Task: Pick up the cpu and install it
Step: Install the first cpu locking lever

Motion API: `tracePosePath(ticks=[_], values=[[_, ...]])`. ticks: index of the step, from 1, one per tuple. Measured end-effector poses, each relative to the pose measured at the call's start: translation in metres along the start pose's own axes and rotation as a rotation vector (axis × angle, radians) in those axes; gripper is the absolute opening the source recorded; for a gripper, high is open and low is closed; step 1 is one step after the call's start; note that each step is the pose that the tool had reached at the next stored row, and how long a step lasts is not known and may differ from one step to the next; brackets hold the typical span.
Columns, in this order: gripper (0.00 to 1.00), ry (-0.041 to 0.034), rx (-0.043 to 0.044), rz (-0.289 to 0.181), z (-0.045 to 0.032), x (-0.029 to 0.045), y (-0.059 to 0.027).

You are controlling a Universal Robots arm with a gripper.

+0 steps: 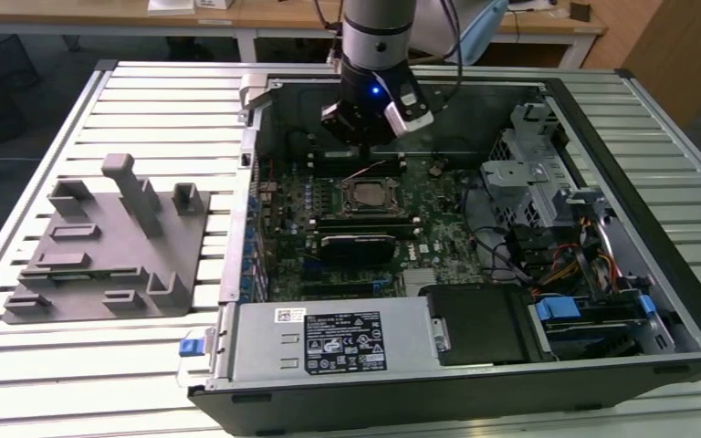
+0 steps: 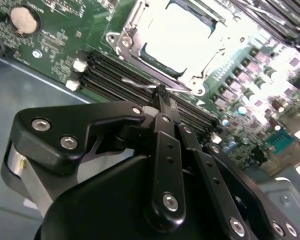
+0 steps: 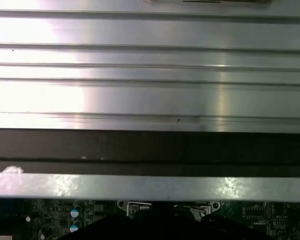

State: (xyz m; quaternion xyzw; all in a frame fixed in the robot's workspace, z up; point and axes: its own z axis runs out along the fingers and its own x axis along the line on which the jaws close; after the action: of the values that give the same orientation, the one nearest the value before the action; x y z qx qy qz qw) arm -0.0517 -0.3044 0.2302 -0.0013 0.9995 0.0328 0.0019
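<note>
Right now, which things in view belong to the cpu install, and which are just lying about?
Belongs to the job:
- cpu, bright square lying within the socket frame
- gripper, beside the socket, above the memory slots
- motherboard

Lying about:
- grey fixture plate on the slatted table
- power supply
- drive cage
- coin cell

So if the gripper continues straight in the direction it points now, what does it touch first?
Probably the thin wire lever beside the metal-framed processor socket on the green motherboard: the black gripper tips sit right over it in the second wrist view, though depth is unclear.
</note>
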Motion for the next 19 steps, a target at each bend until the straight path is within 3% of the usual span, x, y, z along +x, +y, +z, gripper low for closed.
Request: tracePosePath(ticks=[14, 19], values=[[0.11, 0.0, -0.0001, 0.0, 0.006, -0.0177, -0.0004], [0.11, 0.0, 0.0, 0.001, 0.0129, -0.0187, -0.0009]])
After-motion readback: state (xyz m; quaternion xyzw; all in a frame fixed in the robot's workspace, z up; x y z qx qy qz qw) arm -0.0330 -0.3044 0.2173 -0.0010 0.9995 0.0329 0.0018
